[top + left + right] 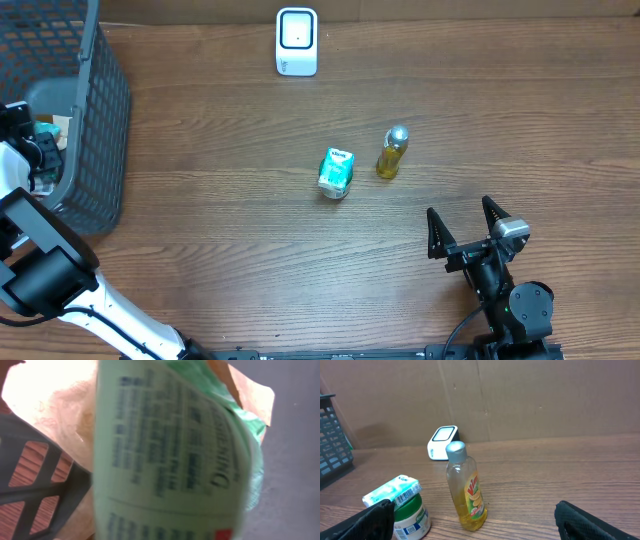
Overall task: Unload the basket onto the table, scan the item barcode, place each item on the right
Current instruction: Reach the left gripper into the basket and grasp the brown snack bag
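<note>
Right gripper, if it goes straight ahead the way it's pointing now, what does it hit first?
Probably the yellow liquid bottle, standing upright almost centred ahead of the open right gripper. The white scanner sits farther back. Overhead the line is less exact, so it could graze past.

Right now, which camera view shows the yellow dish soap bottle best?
The right wrist view: the yellow dish soap bottle stands upright and close, with its grey cap and label visible. The overhead view shows the bottle small, from above, right of the teal carton. The left wrist view does not show it.
</note>
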`<action>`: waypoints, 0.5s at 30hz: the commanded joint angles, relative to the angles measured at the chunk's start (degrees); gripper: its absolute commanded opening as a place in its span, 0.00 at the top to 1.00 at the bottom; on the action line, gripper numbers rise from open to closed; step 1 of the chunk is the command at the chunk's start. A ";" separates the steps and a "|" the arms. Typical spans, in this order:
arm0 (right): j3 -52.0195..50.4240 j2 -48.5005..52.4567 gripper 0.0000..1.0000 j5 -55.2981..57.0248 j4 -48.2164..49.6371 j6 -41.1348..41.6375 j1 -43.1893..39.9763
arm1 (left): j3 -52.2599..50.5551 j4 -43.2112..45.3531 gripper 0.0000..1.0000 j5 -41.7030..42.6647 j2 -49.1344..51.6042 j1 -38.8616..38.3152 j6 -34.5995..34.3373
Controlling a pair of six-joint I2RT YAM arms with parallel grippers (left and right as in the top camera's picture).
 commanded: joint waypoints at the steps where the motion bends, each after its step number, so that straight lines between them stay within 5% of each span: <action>1: -0.61 -0.46 0.00 0.50 0.15 -0.20 0.26 | -1.05 -0.98 0.90 3.65 -0.17 0.07 -5.18; 15: -0.61 -0.46 0.00 0.50 0.15 -0.17 0.26 | 1.62 3.32 0.91 3.96 -25.03 -3.63 -11.41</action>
